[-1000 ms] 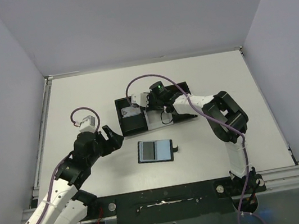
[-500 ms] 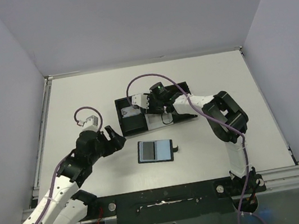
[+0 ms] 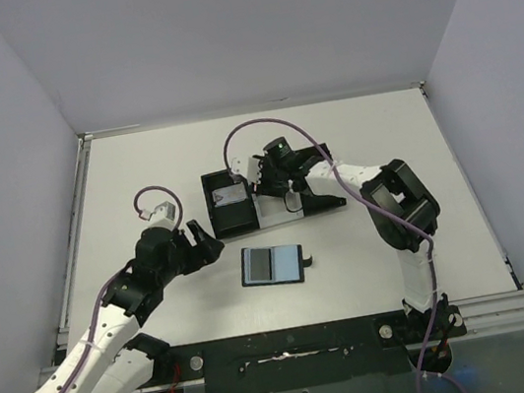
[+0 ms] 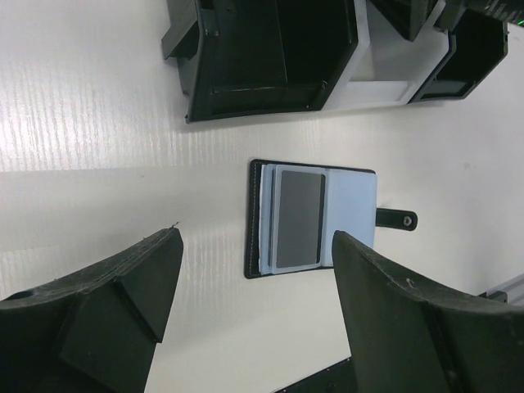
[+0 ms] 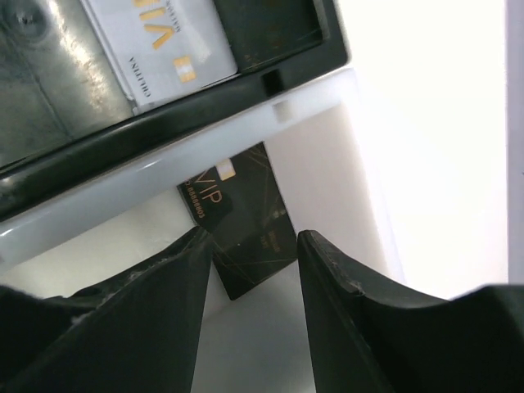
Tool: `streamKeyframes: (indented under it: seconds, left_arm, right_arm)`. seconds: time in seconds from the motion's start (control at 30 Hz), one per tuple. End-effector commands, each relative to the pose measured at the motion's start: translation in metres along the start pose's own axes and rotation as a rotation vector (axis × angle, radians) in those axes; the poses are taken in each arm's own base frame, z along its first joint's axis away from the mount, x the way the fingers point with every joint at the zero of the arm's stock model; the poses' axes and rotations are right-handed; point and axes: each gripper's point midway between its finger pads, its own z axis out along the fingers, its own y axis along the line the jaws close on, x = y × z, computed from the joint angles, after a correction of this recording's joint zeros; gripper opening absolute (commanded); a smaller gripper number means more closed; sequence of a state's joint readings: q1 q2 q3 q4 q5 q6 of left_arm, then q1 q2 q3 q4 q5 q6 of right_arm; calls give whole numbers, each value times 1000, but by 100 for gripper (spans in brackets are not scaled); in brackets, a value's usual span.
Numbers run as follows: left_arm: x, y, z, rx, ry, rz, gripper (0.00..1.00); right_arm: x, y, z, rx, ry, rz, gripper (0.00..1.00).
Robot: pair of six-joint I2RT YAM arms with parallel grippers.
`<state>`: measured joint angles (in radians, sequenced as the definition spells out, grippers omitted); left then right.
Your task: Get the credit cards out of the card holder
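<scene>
The card holder (image 3: 273,265) lies open on the table, its black tab (image 3: 309,263) pointing right. In the left wrist view the holder (image 4: 313,219) shows a grey card (image 4: 298,219) in one blue-grey pocket; the other pocket (image 4: 353,213) looks bare. My left gripper (image 3: 207,242) is open and empty, left of the holder and apart from it; the holder lies beyond its fingertips (image 4: 131,286). My right gripper (image 3: 271,187) is open and empty over the boxes. In its wrist view a black VIP card (image 5: 244,225) lies in a white tray (image 5: 360,188) between the jaws, and a pale card (image 5: 160,41) lies in a black box.
A black open-top box (image 3: 229,207) stands behind the holder with the pale card (image 3: 230,198) inside. The white tray (image 3: 273,213) adjoins it, and another black box (image 3: 326,191) lies further right. White walls enclose the table on three sides.
My left gripper has moved a little right, towards the holder. My right wrist has lifted and drawn back slightly over the boxes. The holder has not moved.
</scene>
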<state>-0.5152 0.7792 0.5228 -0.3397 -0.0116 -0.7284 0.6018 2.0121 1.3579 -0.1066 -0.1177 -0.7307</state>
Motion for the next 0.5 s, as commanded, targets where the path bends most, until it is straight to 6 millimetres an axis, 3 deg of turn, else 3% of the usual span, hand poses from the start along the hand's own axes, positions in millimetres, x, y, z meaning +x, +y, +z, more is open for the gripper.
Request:
streamKeyframes:
  seconds: [0.0, 0.07, 0.23, 0.3, 0.37, 0.47]
  left_arm:
    - [-22, -27, -3, 94, -51, -3, 74]
    - [-20, -28, -3, 101, -48, -6, 74]
    - [-21, -34, -2, 143, -56, -20, 77]
    - [-23, -37, -2, 159, -64, -28, 78]
    - [-26, -41, -1, 178, -77, -43, 78]
    - [-29, -41, 1, 178, -86, -63, 78]
  right_arm:
    - [-64, -62, -57, 201, -190, 105, 48]
    - [-68, -76, -79, 313, -240, 217, 50]
    - [-74, -82, -139, 443, -354, 593, 58]
    - [-67, -75, -157, 461, -416, 846, 61]
    - [-52, -64, -171, 474, -419, 1085, 73]
    - [-36, -35, -167, 309, -396, 1279, 83]
